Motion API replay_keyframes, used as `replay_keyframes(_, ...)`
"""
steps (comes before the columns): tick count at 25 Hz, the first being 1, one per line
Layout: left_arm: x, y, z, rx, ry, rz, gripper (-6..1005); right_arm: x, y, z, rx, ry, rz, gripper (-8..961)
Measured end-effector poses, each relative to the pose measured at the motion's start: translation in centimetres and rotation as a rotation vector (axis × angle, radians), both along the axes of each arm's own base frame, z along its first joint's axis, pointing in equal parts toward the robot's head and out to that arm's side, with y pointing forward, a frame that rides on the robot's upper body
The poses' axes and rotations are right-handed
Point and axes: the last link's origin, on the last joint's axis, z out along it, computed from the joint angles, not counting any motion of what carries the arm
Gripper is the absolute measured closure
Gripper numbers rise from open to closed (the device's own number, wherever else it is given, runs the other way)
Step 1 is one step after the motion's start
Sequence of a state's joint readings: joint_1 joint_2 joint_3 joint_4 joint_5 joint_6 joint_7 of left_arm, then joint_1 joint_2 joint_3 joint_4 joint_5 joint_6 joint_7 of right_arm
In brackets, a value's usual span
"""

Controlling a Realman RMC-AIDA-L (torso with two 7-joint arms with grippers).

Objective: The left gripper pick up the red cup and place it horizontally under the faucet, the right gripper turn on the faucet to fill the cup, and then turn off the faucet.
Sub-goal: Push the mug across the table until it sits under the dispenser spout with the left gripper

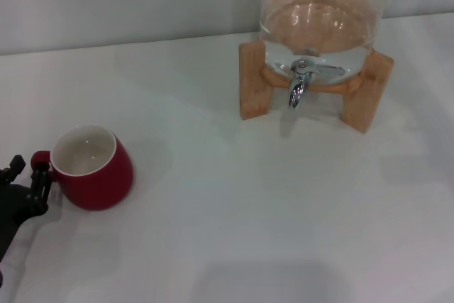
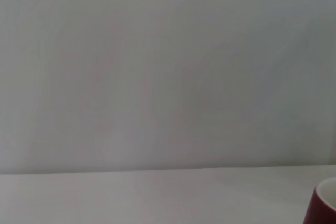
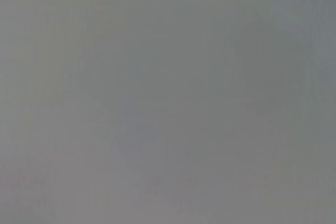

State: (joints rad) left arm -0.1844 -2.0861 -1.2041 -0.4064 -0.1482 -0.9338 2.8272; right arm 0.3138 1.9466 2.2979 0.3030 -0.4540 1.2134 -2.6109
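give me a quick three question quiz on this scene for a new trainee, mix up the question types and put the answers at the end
1. True or false: the red cup already sits under the faucet.
2. Multiple choice: the left gripper is
A. at the cup's handle side
B. at the faucet lever
C. above the glass dispenser
3. Short answer: what holds the dispenser up off the table?

Key
1. False: the cup stands upright on the table, far to the robot's left of the faucet and nearer the robot.
2. A: whether its jaws grip the handle cannot be told. The right gripper is out of view.
3. A wooden stand.
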Motion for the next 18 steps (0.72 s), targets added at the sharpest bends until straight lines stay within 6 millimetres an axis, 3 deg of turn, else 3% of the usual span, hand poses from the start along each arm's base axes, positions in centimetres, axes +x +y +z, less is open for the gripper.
replay_keyframes(2, 0.03, 0.04, 0.0, 0.0, 0.0, -0.001, 639, 0.01, -0.02, 0.01, 0.0, 0.0, 0.0, 279)
replay_keyframes(18, 0.23, 0.28, 0.14, 0.014, -0.012, -0.003, 748, -0.03, 0.03, 0.06, 0.002, -0.001, 0.001, 279)
